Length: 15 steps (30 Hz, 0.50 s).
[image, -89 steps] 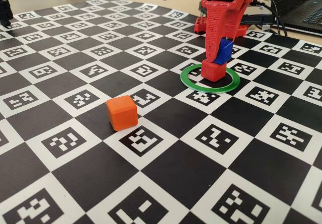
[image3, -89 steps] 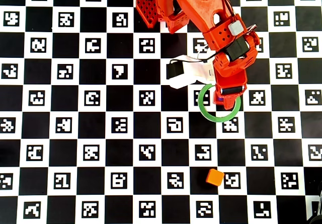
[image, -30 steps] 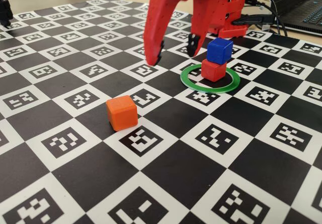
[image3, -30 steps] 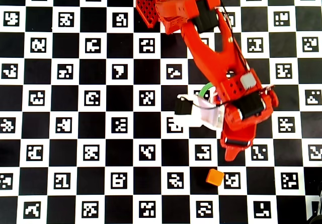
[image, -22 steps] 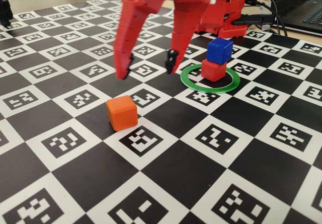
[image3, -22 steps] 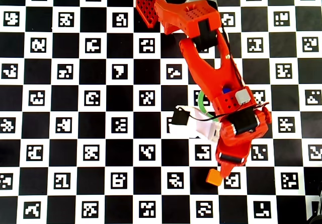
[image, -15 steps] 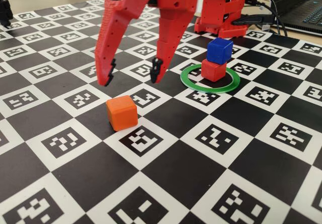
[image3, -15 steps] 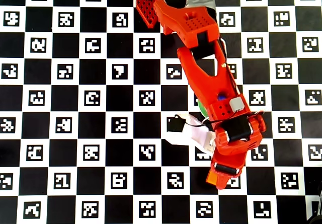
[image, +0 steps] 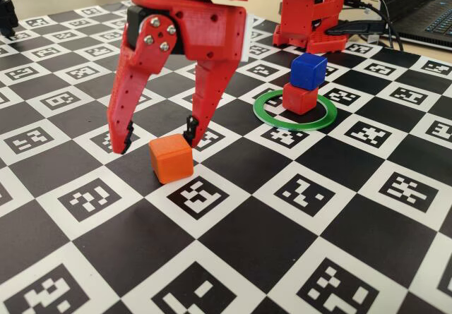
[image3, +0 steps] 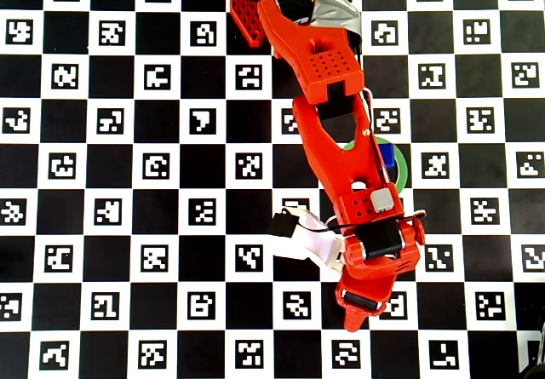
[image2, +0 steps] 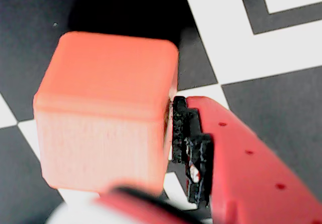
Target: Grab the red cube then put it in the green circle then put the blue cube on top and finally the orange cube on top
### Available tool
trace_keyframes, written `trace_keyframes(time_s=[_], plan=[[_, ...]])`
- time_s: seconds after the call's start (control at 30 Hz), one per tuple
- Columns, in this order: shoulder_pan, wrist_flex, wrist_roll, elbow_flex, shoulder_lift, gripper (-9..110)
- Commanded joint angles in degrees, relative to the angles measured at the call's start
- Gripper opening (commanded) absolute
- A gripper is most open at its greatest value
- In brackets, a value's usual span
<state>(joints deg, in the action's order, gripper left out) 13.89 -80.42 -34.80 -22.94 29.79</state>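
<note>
Pincer straddled the last cube, a nudge was the danger.
Fixed view: the pincer (image: pixel 159 137) hung wide open and empty around the orange cube (image: pixel 171 158); the blue cube (image: pixel 308 70) sat skewed on the red cube (image: pixel 299 98) inside the green circle (image: pixel 296 110). Wrist view: one finger (image2: pixel 187 141) nearly touched the cube, so closing off-centre might have shoved it. Overhead view: the arm hid it.

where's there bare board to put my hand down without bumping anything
Free: the near stretch in front of the orange cube, and the far left. Crowded: around the open end effector over that cube, and the green circle holding the red cube and blue cube.
</note>
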Motion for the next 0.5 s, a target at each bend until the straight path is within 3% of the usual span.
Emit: trace_keyframes(time_s=[0.0,0.47], plan=[[-0.5,0.9,-0.3,5.3,2.0,32],[-0.4,1.7,-0.5,5.4,1.0,28]])
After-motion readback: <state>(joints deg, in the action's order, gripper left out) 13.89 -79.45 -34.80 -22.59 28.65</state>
